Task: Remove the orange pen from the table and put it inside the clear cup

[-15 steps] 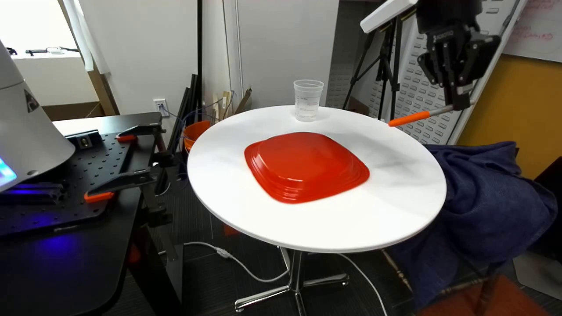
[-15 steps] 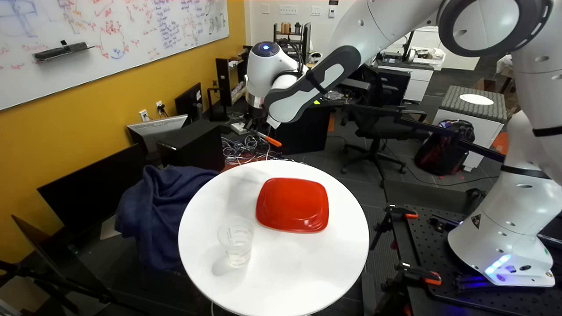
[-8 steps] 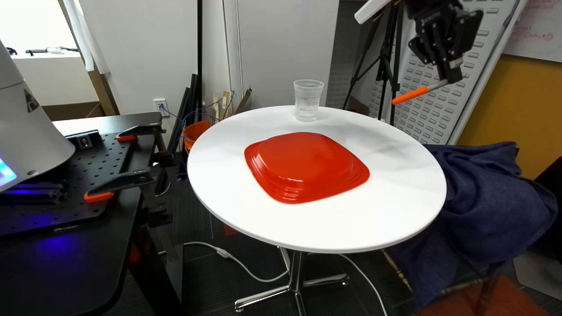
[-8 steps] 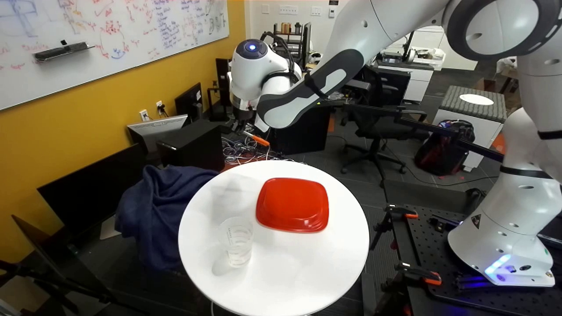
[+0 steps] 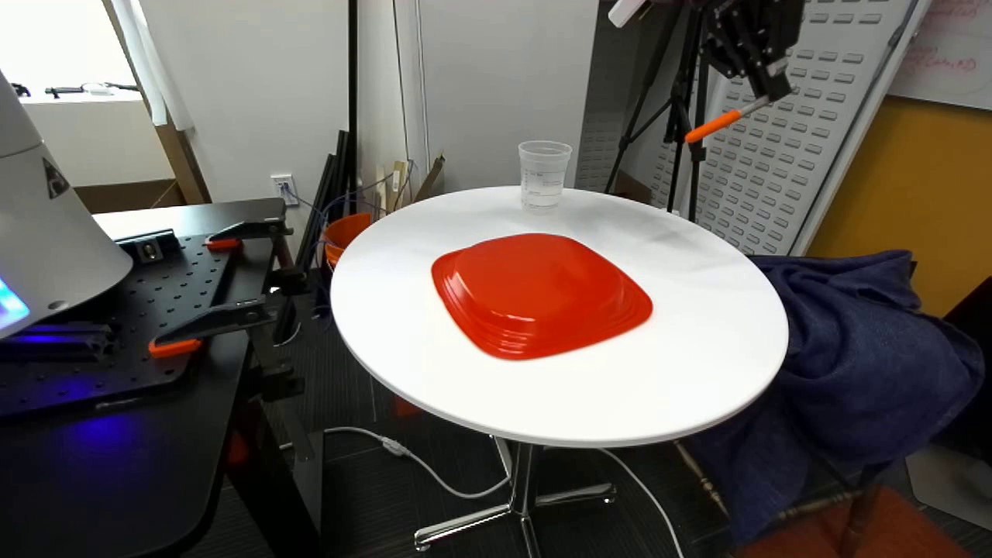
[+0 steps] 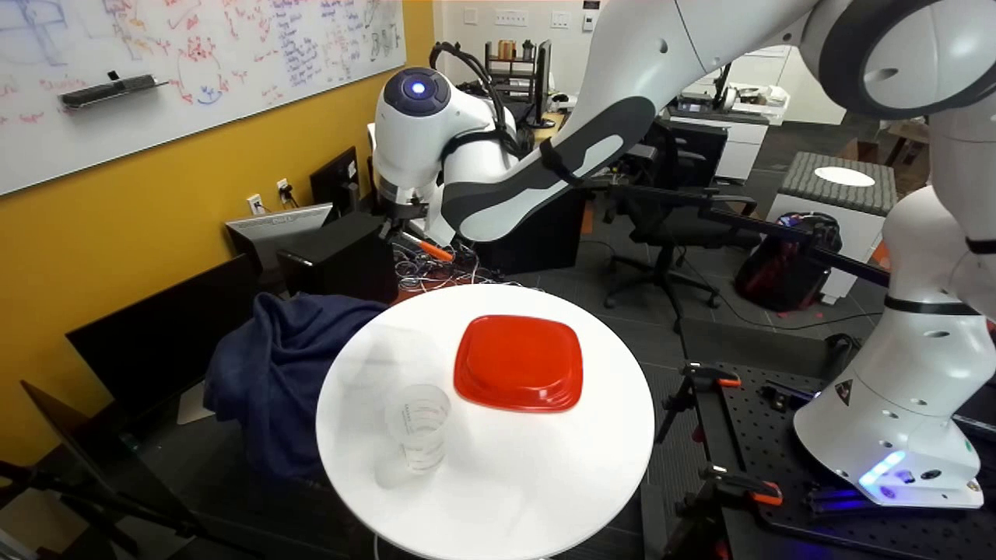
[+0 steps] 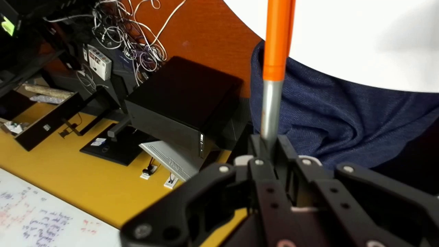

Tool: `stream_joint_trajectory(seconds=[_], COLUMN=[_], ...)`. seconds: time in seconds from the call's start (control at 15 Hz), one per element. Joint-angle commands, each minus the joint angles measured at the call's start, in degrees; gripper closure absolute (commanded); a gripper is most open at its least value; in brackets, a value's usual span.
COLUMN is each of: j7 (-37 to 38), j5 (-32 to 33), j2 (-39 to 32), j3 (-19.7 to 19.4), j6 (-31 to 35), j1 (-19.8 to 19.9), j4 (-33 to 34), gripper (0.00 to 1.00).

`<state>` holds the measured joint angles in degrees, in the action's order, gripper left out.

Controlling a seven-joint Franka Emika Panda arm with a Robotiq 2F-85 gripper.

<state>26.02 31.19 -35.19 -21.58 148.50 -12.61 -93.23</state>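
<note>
Pinching the smooth, straight orange pen [image 7: 274,70], the gripper [image 7: 272,146] hangs tilted

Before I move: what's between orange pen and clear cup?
Just open air and bare tabletop from orange pen to clear cup in an exterior view; red plate sits off that line.

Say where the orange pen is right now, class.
In an exterior view, the orange pen is at upper right, held in the gripper in mid-air, right of the clear cup and off the white table.
</note>
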Motion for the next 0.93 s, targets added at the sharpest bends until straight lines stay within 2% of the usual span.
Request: stream_joint_trajectory(seconds=[0.0,0.33,0.53,0.6,0.67,0.73,0.87], j7=[4.6,8.8,10.5,9.7,9.1,9.0,9.0], j5=[3.7,6.8,8.7,8.8,8.5,8.5,8.4], j2=[-0.2,-0.7,-0.9,-0.2,0.1,0.0,0.0], j3=[-0.6,1.1,2.7,3.4,4.7,5.2,5.6], j6=[-4.0,-8.0,-10.3,-12.8,-9.6,-10.2,-10.2], j1=[-3.8,-6.5,-6.8,-6.7,-5.1,-5.0,-4.7], j4=[2.8,5.3,6.1,5.5,4.6,4.6,4.6], gripper=[0.97,0.97,0.97,0.97,0.97,0.87,0.87])
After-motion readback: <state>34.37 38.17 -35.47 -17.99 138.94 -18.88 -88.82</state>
